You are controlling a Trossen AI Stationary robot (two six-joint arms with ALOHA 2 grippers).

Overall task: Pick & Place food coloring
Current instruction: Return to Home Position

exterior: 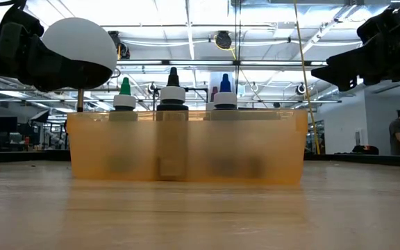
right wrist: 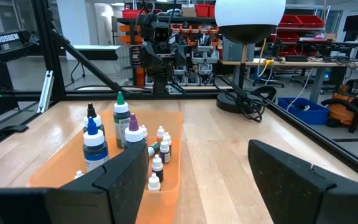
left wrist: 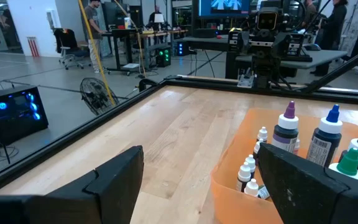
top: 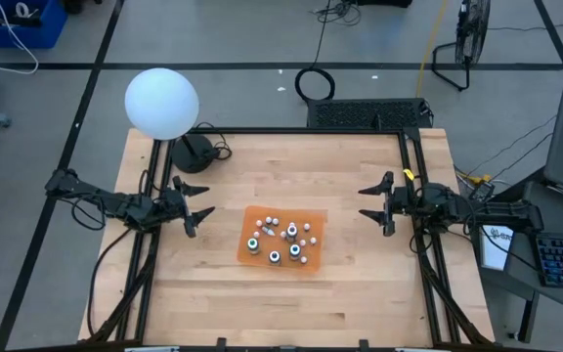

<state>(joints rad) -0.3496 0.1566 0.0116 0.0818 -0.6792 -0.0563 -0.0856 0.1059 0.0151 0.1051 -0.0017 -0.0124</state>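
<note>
Where the food coloring sits: all of it inside the orange bin [top: 313, 217] at the middle of the tabletop [top: 213, 293].
Large bottles [left wrist: 289, 124]: four, upright, long axis vertical, nozzle tips pointing straight up; caps purple, blue, black and green.
Small bottles [right wrist: 157, 163]: white-topped, clustered beside the large ones, mostly upright; one looks to lie on its side.
Left gripper [top: 203, 207]: left of the bin, well apart from it, raised off the tabletop, fingers spread wide and holding nothing.
Right gripper [top: 363, 202]: right of the bin, well apart, also raised, fingers spread wide and holding nothing.
Arm pose: each reaches in from its own side, gripper pointing inward at the bin.
</note>
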